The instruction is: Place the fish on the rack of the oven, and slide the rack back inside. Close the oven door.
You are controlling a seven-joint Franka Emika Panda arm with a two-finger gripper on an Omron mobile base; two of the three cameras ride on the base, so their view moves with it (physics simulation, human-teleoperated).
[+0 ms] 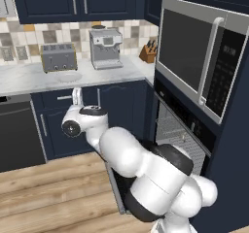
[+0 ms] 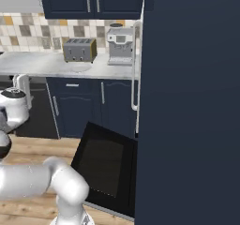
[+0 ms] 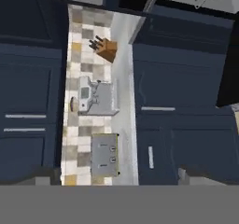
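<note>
Arm rises from base, bends at elbow, forearm reaches fwd & left. Wrist turned fwd, hand sits ahead of forearm end. Gripper points forward, jaws wide apart, nothing between them. In right base view gripper sits at far left.

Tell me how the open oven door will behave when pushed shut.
The oven door hangs dropped open, so it probably swings on a hinge rather than slides. Its wide dark panel looks stiff and likely fairly heavy.
</note>
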